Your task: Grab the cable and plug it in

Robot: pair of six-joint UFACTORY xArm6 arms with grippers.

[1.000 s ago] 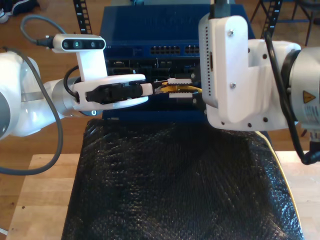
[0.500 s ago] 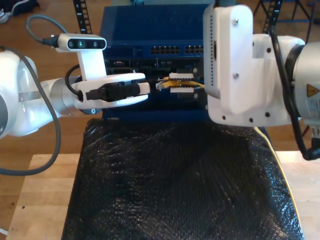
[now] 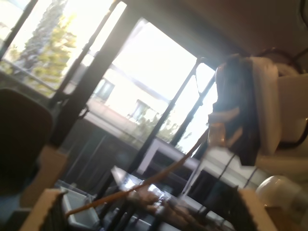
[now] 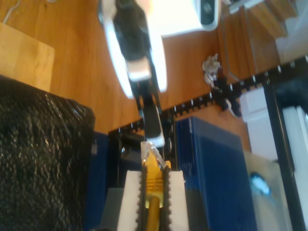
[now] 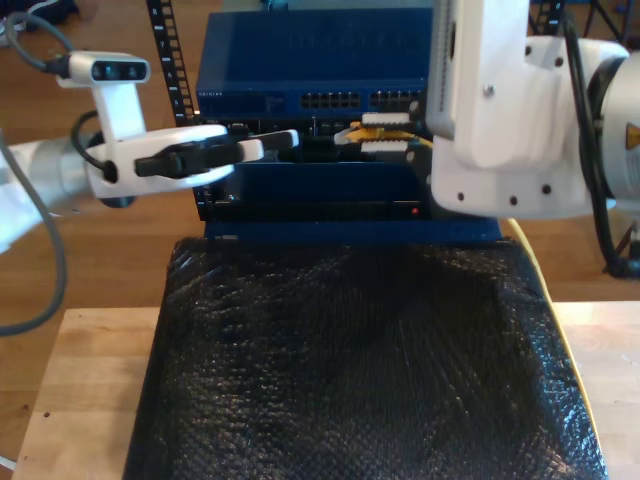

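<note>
Our second claw (image 4: pixel 154 192) is clamped on the cable (image 4: pixel 153 180), whose clear plug points at the blue rack unit (image 5: pixel 300 45), about 12 o'clock in the exterior view. Our first claw (image 5: pixel 285 142), at 10 o'clock, holds nothing; it is wide open.

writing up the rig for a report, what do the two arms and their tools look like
Both arms are glossy white. In the exterior view, the arm at the left carries a white camera bar, a grey cable and a slim black-and-white tool. The bulkier arm at the right has a black cable and an orange warning triangle.
</note>
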